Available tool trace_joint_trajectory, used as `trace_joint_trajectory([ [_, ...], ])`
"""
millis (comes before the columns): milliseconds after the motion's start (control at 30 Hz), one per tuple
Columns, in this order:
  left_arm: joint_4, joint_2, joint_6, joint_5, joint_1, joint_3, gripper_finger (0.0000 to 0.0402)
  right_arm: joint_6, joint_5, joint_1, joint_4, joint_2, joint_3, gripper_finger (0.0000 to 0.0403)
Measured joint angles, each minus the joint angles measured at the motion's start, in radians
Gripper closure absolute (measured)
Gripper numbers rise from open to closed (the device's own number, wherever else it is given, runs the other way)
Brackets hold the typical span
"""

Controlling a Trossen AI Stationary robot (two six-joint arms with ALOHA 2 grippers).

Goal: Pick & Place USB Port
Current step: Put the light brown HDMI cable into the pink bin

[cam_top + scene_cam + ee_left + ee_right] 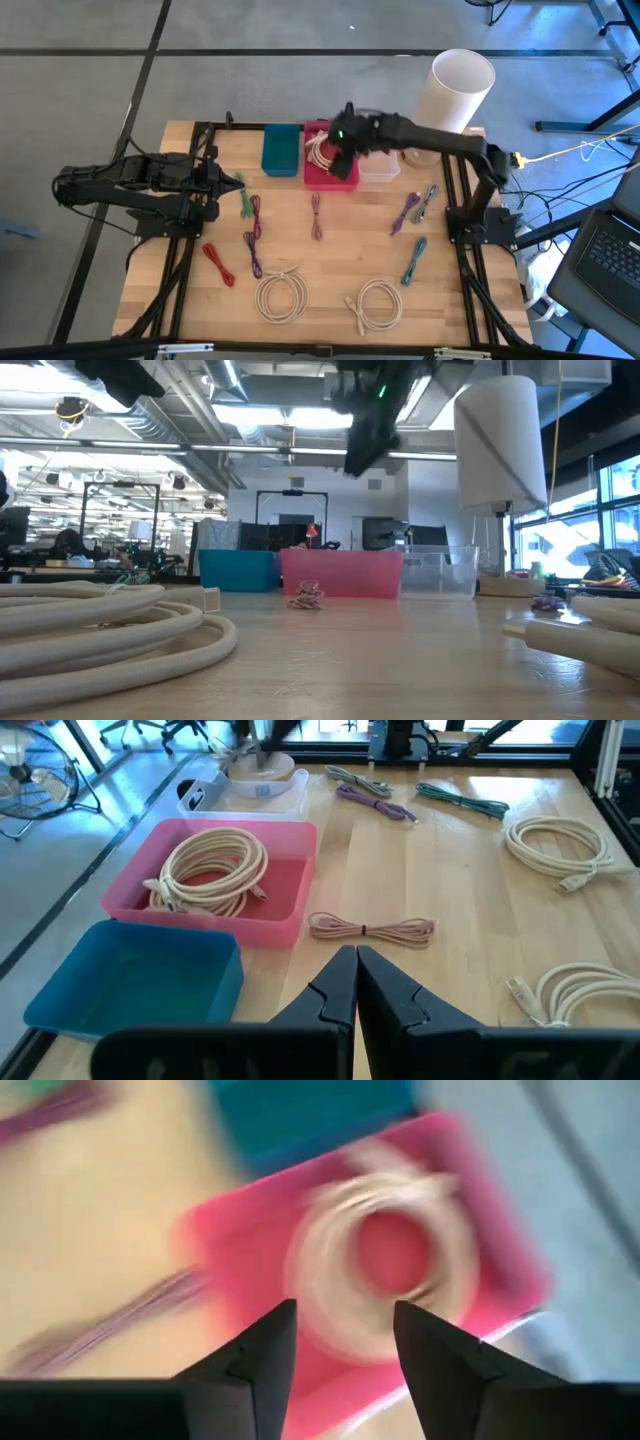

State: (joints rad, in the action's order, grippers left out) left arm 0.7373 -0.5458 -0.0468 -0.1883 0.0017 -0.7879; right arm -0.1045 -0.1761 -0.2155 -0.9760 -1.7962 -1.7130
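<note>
Two pincers are showing: the right gripper (340, 152) is hanging over the pink bin (312, 177) with its fingers apart and holding nothing, while the left gripper (222, 186) is waiting at the table's left side, fingers pressed together.

Directly beneath the right gripper, a cream cable coil (208, 872) is lying inside the pink bin. Toward the waiting left gripper from there a teal bin (282, 150) is sitting, and on the opposite side a clear bin (383, 168). Loose cables are lying farther toward the table's front, among them a pink cable (316, 215) and two more cream coils (281, 296).

Judging by looks, these cables are light, limp and springy; a coil would probably sag or unwind, so gripping across its bundled strands, not the plug end, seems safest.

Only the left wrist view is showing the coil clearly resting in the bin; the right wrist view is smeared. The low view is showing the right gripper well above the bins, a height the high view cannot give.
</note>
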Motion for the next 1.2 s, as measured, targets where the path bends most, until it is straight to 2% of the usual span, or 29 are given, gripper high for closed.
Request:
trace_joint_trajectory([
  [67,0.000,0.000,-0.010,0.000,0.000,0.000,0.0398,-0.063,0.039,0.088,-0.072,0.030,0.000,0.0240],
  [167,0.000,0.000,-0.019,0.000,0.000,0.000,0.0398,-0.169,0.035,0.245,-0.149,0.055,0.000,0.0245],
  [300,0.000,0.000,-0.032,0.000,0.000,0.000,0.0397,-0.336,0.032,0.453,-0.171,0.053,0.000,0.0247],
  [600,0.000,0.000,-0.045,0.042,0.000,0.000,0.0397,-0.784,-0.164,0.797,-0.166,-0.016,0.000,0.0247],
  [800,0.000,0.000,-0.045,0.049,0.000,0.000,0.0398,-0.941,-0.171,0.890,-0.177,-0.138,0.000,0.0247],
  [1033,0.000,0.000,-0.043,0.049,0.000,0.000,0.0398,-0.964,-0.031,0.894,-0.238,-0.265,0.001,0.0247],
  [1200,0.000,0.000,-0.044,0.050,0.000,0.000,0.0397,-0.965,0.005,0.896,-0.297,-0.312,0.001,0.0247],
])
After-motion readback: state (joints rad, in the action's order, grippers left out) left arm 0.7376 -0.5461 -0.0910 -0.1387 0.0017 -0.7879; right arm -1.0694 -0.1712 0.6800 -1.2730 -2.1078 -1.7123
